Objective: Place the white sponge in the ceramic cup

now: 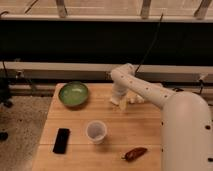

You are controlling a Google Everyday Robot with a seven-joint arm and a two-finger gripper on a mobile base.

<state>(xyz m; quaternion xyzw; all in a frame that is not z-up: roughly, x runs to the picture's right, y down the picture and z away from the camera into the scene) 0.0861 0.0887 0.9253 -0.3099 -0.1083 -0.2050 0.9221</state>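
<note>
The white sponge (pixel 124 104) lies just right of centre frame, on the far side of the table (pixel 75 120). The gripper (pixel 117 100) is down at it, but I cannot tell whether it holds anything. The sponge should be lifted well clear, then centred over the ceramic cup (pixel 96 131) at lower left before release.

The cup (pixel 96 132) is a small whitish tumbler, no handle, standing upright mid bench (pixel 75 152). The sponge (pixel 123 105), a little cream block, sits further back, right by the lowered pincer (pixel 116 101).

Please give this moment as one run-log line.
gripper: down at far table side, near white sponge | ceramic cup: upright, nearer, apart | sponge in cup: not yet
</note>
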